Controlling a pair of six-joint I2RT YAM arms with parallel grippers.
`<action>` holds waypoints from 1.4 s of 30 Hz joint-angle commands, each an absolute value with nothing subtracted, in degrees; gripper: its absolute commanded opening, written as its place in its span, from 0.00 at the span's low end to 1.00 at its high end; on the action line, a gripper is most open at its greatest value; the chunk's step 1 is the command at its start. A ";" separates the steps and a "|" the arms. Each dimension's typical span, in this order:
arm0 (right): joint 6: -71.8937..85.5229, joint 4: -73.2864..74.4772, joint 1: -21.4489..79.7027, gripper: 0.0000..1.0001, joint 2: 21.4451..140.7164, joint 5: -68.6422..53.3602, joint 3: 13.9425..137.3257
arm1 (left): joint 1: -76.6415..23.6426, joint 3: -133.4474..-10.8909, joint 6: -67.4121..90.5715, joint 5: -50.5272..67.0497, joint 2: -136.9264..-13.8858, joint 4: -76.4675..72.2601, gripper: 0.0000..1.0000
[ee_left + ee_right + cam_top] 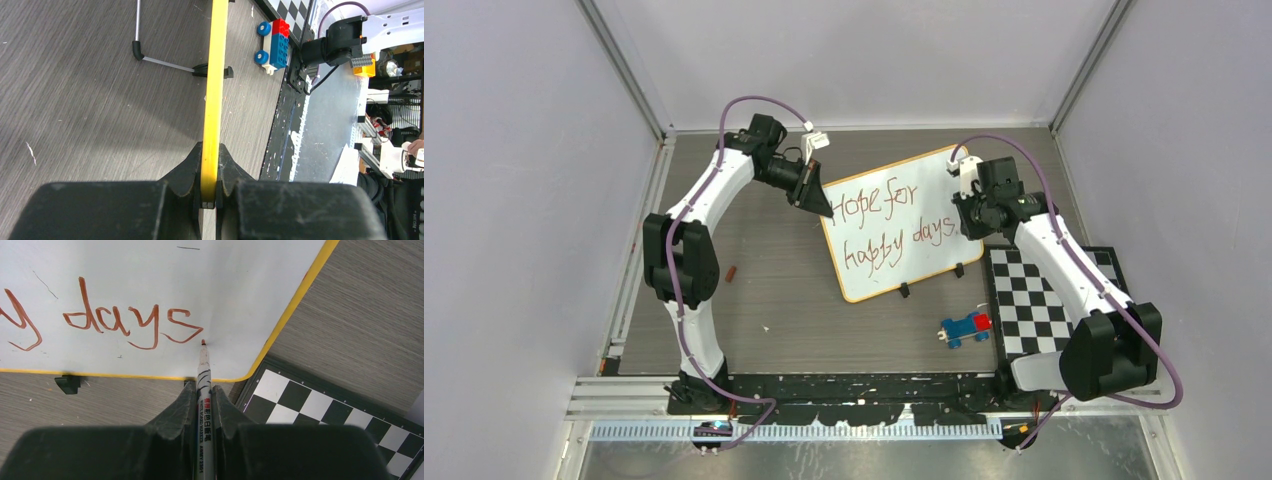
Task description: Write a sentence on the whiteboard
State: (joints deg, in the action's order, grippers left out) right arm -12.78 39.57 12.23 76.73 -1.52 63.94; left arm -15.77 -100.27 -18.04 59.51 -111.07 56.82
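Well, on the grey counter [774, 310] the whiteboard [886, 280] sits angled between the arms, its near right corner just beside the checkered mat [1036, 312]. The left jaws are clamped tight on the board's yellow rim (steadying it, by the look). The right jaws grip the marker [204, 371], its tip touching the board right after "days". The sentence [894, 222] reads complete across two lines, so this looks like the full stop. The next move calls for a clean, straight lift with no smear.
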 commanded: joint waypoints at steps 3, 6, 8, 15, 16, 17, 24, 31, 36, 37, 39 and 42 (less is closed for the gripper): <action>-13.27 38.90 11.96 0.00 75.28 -1.63 65.30 | -15.73 -99.83 -19.98 54.52 -109.57 55.11 0.00; -13.34 41.18 12.04 0.00 73.77 -4.00 67.42 | -15.73 -100.33 -19.55 54.53 -109.48 55.42 0.03; -13.36 43.10 12.01 0.00 72.82 -6.68 68.87 | -15.73 -101.27 -18.83 54.56 -109.44 55.74 0.14; -11.85 48.56 11.97 0.00 72.17 -15.32 73.83 | -15.73 -102.36 -16.10 55.79 -106.36 54.45 0.52; -11.37 48.65 12.03 0.00 72.02 -16.75 74.31 | -15.73 -102.53 -15.98 55.61 -105.71 54.26 0.55; -10.95 48.73 11.99 0.00 71.87 -17.88 74.78 | -15.73 -102.75 -15.80 55.53 -105.08 54.18 0.59; -6.45 47.95 12.09 0.00 71.96 -26.66 77.58 | -9.45 -102.46 -15.05 56.24 -99.40 56.30 0.72; -3.72 45.04 12.87 0.00 71.79 -33.56 76.19 | 7.82 -90.29 -25.91 51.16 -90.53 64.54 0.71; -2.73 42.85 13.21 0.00 72.90 -35.41 74.49 | 18.45 -81.12 -34.27 45.24 -87.91 68.27 0.61; -2.46 42.29 13.33 0.00 73.13 -35.73 74.11 | 19.29 -79.22 -34.85 43.55 -87.70 67.46 0.57; -1.89 41.02 13.28 0.00 73.46 -36.61 73.49 | 19.86 -74.88 -35.03 39.05 -86.78 63.99 0.53; -0.73 38.96 13.40 0.00 73.54 -37.53 72.38 | 19.82 -65.76 -34.29 35.68 -84.49 54.81 0.52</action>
